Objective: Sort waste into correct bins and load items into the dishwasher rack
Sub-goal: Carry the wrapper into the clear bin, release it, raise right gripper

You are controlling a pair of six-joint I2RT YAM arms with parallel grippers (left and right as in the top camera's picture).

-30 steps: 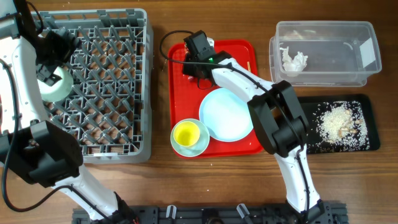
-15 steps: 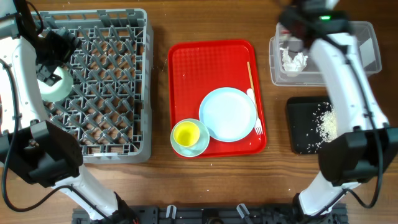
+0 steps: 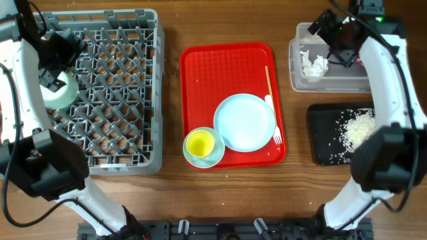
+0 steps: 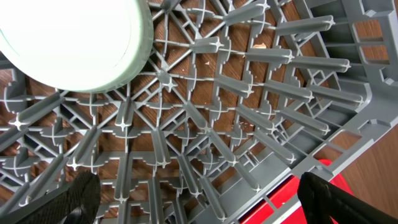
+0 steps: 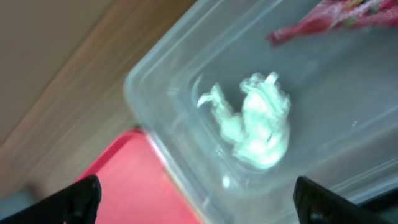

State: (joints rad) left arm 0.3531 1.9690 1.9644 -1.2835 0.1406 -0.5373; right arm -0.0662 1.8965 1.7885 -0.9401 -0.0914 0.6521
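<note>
**Sorting in progress:** The right gripper [image 5: 199, 204] hovers above the clear plastic tub [image 3: 299, 81] at the table's far right corner. Its fingers are spread wide with nothing between them. Inside the tub lie a crumpled white tissue [image 5: 258, 121] and, towards one end, a red snack wrapper [image 5: 339, 17], which is blurred in the wrist view. Just beside the tub, on the side nearer the robot, the black tray [image 3: 323, 143] holds a scatter of white rice scraps [image 3: 357, 130].

On the opposite side, the left gripper [image 4: 202, 199] hangs over the grey dishwasher rack [image 3: 133, 100], its fingers likewise wide apart and empty. A mint-green bowl [image 4: 74, 43] sits in the rack among the pegs, close to its left edge.

Between the rack and the bins, the red serving tray [image 3: 220, 73] carries the rest of the tableware:
- The pale blue plate [image 3: 245, 122] lies on the tray's right half.
- A yellow cup [image 3: 199, 143] is nested in a second mint-green bowl [image 3: 212, 155], which touches the plate's left edge and overhangs the tray's front rim.
- A white plastic fork [image 3: 276, 137] lies along the tray's right edge, against the plate.
</note>
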